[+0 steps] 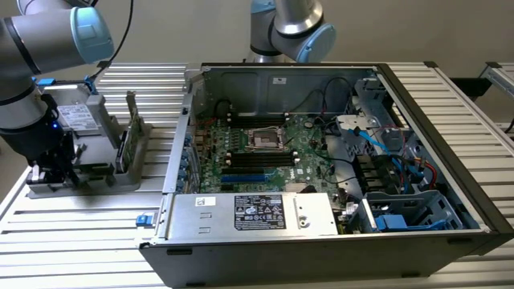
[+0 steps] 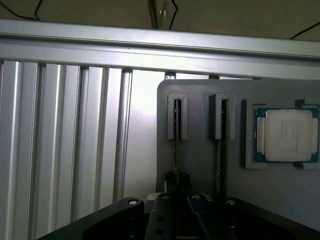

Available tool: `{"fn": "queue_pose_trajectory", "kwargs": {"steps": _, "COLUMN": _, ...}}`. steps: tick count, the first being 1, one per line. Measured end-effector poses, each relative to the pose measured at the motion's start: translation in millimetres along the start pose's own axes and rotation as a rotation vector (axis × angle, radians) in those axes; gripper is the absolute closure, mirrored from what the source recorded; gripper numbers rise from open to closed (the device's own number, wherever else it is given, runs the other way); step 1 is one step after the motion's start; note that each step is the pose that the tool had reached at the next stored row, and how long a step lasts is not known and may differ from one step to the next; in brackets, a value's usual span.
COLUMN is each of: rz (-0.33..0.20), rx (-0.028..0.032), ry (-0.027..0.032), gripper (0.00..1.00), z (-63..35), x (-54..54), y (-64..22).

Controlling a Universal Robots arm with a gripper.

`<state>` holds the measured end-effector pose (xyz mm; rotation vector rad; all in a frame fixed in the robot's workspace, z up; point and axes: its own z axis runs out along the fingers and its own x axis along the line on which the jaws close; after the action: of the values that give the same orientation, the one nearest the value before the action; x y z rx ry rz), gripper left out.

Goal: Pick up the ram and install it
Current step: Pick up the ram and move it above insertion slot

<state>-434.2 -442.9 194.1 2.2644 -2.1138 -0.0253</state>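
Note:
The ram [image 2: 176, 145] is seen edge-on as a thin dark strip standing in a slot of the grey holder [image 2: 200, 170]. My gripper [image 2: 177, 179] sits low over it, with one fingertip on each side pressed against the strip. A second stick [image 2: 220, 150] stands in the neighbouring slot. In the exterior view my gripper [image 1: 50, 174] is down at the holder [image 1: 105, 176] on the exterior view's left. A green board [image 1: 122, 152] stands on edge there. The open computer case [image 1: 185, 150] holds the motherboard with its dark memory slots [image 1: 261, 158].
A square silver processor chip [image 2: 284, 135] lies in the holder beside the slots. A boxy grey drive with a white label [image 1: 79, 115] stands behind my gripper. A second arm [image 1: 289, 27] is behind the case. Cables and drive bays [image 1: 401, 168] fill the case's right side.

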Motion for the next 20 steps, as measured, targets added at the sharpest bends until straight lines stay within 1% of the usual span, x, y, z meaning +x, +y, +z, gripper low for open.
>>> {"fn": "queue_pose_trajectory", "kwargs": {"steps": 11, "rz": 0.000, "rx": -0.0001, "ry": 0.0001, "gripper": 0.86, "z": -0.7, "x": 0.0, "y": -0.1}}
{"fn": "queue_pose_trajectory", "kwargs": {"steps": 20, "rz": 0.000, "rx": -0.0029, "ry": -0.0002, "gripper": 0.86, "z": -11.5, "x": 0.3, "y": -0.7}}
